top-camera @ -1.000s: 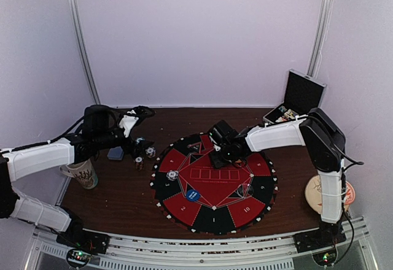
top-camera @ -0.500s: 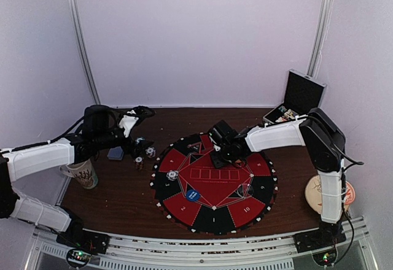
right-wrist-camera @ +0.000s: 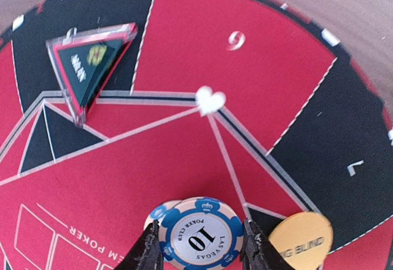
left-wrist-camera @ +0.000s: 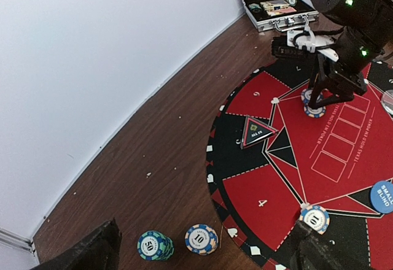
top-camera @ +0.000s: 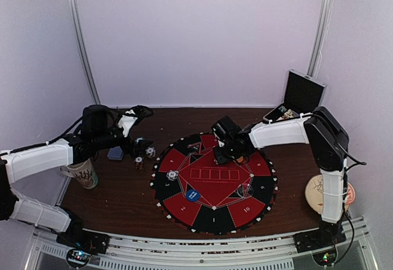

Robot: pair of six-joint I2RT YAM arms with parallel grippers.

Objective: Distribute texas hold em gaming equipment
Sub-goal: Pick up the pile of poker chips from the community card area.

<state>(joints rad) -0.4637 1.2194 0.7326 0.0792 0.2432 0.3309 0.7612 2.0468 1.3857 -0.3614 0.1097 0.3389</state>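
Note:
My right gripper [right-wrist-camera: 198, 245] is shut on a blue and cream "10" poker chip [right-wrist-camera: 198, 236], low over the round red and black poker mat [top-camera: 215, 184]; a second chip peeks out beneath it. An orange button disc [right-wrist-camera: 301, 239] lies just right of it. My left gripper [left-wrist-camera: 206, 254] hangs open over the bare wood, above a teal "50" chip stack [left-wrist-camera: 153, 244] and a blue "10" chip stack [left-wrist-camera: 201, 239]. Another "10" chip [left-wrist-camera: 315, 218] and a blue button disc [left-wrist-camera: 382, 196] lie on the mat. A grey-blue card deck [top-camera: 115, 153] rests left of the mat.
A triangular "all in" marker [left-wrist-camera: 258, 131] lies on the mat's back-left part. The open black case [top-camera: 298, 98] stands at the back right. A patterned mug [top-camera: 83, 173] sits under my left arm, and a round coaster [top-camera: 319, 193] lies at the right edge.
My right gripper's fingers have closed in on the "10" chip, and the hand has shifted slightly right. The left arm has stayed put.

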